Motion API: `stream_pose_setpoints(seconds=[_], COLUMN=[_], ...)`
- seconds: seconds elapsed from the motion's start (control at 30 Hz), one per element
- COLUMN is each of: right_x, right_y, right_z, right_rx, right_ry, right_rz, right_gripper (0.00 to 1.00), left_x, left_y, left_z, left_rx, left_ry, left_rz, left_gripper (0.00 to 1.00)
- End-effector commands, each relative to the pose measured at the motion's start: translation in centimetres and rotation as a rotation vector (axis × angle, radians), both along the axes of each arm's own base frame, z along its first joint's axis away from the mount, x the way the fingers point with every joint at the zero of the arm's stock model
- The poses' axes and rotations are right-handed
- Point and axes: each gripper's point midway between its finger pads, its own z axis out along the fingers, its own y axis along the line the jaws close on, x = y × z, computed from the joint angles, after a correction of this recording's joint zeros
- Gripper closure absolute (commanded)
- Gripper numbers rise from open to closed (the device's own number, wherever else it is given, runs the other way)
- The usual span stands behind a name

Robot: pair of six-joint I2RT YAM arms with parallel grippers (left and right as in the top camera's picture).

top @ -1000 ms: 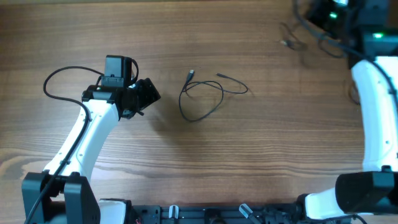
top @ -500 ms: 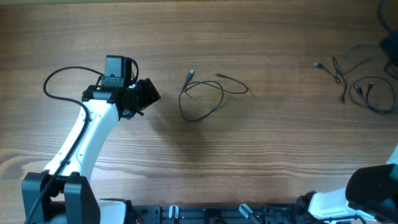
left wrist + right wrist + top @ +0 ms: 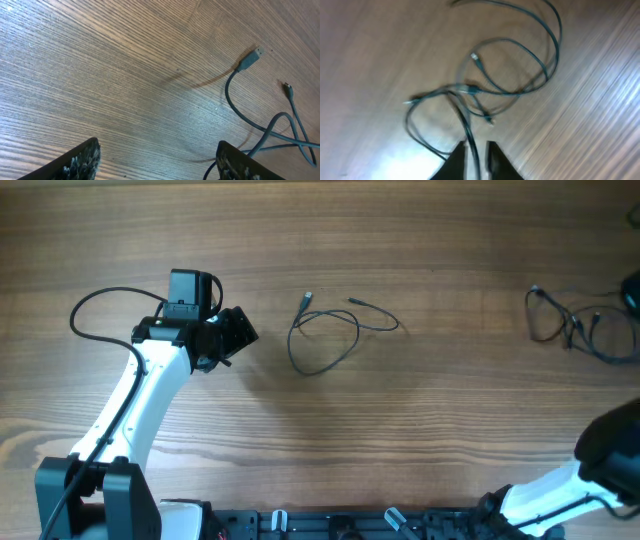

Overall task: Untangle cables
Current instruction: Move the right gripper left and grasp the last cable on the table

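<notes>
Overhead: my left gripper (image 3: 238,332) hung over the table (image 3: 450,410), jaws wide apart, nothing in them; the loose cable (image 3: 356,332) lay well apart from those jaws, off toward the table's middle on the side they faced; its loop ran long on a slant, with one tail trailing farther away from my left jaws; the tangle (image 3: 572,328) sat far across by the opposite edge; my right jaws barely showed there, so no reading from this view; left arm clearly nearer the loose cable, right arm nearer the tangle.

Left wrist: both fingers (image 3: 82,159) low in frame with bare wood between; the plug (image 3: 249,60) of the loose cable lay ahead and off to the right-hand finger's side, its cord curving back toward that finger; nothing touched.

Right wrist: blurred; my right gripper (image 3: 476,159) had its jaws close together with a narrow gap; one strand (image 3: 463,119) ran from that gap straight ahead into the tangle's loops; could not tell whether the strand was pinched or only passing through; the knot lay just ahead of the tips, loops spreading up and to the right.

My read: the next move hinged on that strand, lengthwise out of my right jaws; those jaws were opening to let it drop onto the tangle.
</notes>
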Motion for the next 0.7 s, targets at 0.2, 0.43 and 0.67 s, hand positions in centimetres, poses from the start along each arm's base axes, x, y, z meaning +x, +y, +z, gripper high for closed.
stream_pose_setpoints(seconds=[0.2, 0.43, 0.67], right_x=[-0.3, 5.6, 6.4], right_y=[0.2, 8.5, 18.4], right_z=[-4.8, -2.5, -2.8], right_rx=[0.08, 0.364, 0.406], right_ry=[0.123, -0.203, -0.12], right_rz=[0.06, 0.481, 0.805], right_gripper=[0.49, 0.46, 0.44], left_x=[0.3, 0.1, -1.4], left_y=[0.1, 1.3, 9.2], left_z=[0.1, -0.2, 0.1], left_rx=[-0.002, 0.091, 0.544], left_ry=[-0.003, -0.003, 0.056], left_rz=[0.002, -0.045, 0.06], left_gripper=[0.24, 0.23, 0.18])
